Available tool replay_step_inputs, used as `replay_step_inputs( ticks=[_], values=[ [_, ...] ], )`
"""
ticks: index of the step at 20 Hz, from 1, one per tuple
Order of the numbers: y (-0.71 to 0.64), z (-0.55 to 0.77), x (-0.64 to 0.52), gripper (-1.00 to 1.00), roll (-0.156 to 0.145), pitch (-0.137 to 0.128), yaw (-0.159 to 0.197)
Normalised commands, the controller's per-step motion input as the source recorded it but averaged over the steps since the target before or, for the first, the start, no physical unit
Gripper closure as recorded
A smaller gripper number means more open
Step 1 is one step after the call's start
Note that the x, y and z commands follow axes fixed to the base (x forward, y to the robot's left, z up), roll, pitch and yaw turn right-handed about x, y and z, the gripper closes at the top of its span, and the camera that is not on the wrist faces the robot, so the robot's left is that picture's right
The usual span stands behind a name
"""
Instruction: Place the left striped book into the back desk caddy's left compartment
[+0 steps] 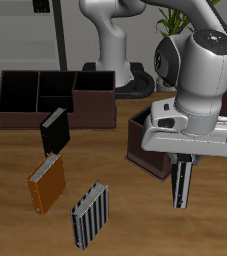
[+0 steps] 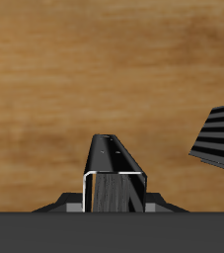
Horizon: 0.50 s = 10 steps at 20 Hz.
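Gripper (image 1: 181, 172) clamped on left striped book (image 1: 181, 186), book hanging upright above table (image 1: 215, 225), clear of surface. Arm bent forward, wrist pointing straight down. Back desk caddy (image 1: 55, 98) well apart.

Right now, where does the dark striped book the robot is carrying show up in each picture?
Exterior view: the left striped book hangs upright from the gripper.
Wrist view: the same book, seen edge-on, close to the camera.
Shared landmark: the paler striped book, standing upright nearby.
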Motion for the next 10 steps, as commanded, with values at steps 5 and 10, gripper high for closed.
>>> replay_step_inputs(
  ticks=[5,10],
  values=[
    [-0.36,0.54,-0.34,1.00,0.009,-0.051,0.016],
    [-0.34,0.53,-0.41,1.00,0.007,-0.028,0.013]
  ],
)
